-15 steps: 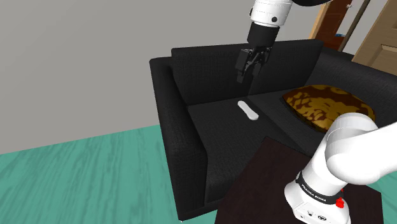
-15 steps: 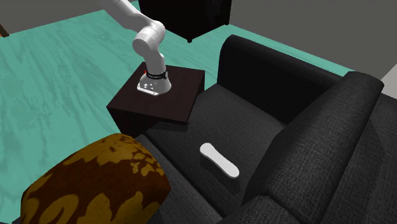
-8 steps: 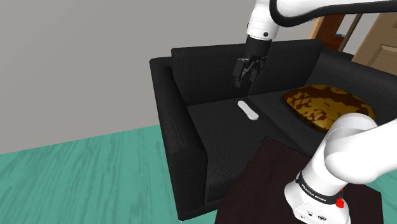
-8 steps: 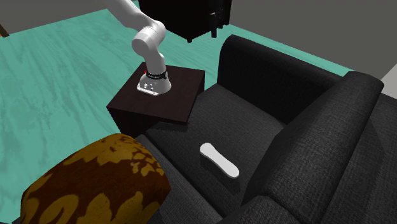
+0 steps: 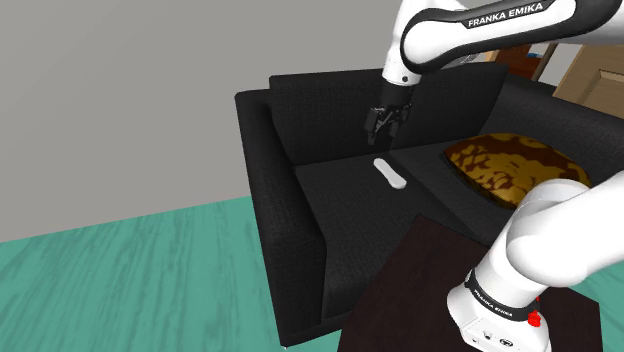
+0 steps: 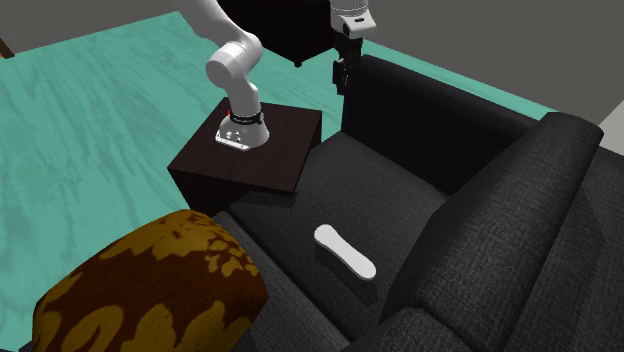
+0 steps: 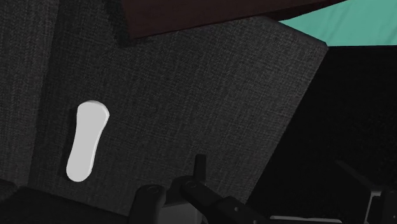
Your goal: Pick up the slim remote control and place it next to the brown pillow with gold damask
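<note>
A slim white remote [image 5: 388, 174] lies flat on the black sofa's seat cushion [image 5: 345, 215], also seen from the other side [image 6: 345, 252] and from the hand [image 7: 87, 140]. The brown pillow with gold pattern [image 5: 510, 168] rests on the seat toward the shoulder view's right of the remote; it sits in the near left corner of the second exterior view [image 6: 150, 290]. My black gripper [image 5: 381, 128] hangs open above the remote, in front of the backrest, holding nothing. It points downward [image 6: 341, 80], and its fingers stand apart [image 7: 280, 188], off to one side of the remote.
The dark brown stand box [image 6: 250, 160] butts against the sofa's front. The sofa's backrest [image 6: 480, 200] and armrest [image 5: 262, 150] rise around the seat. Teal floor [image 5: 120, 280] spreads beyond. A dark cabinet [image 6: 290, 25] stands behind the arm.
The arm has swung lower and slightly toward the shoulder view's left, bringing the gripper closer above the remote and into the second exterior view. The remote and pillow have not moved.
</note>
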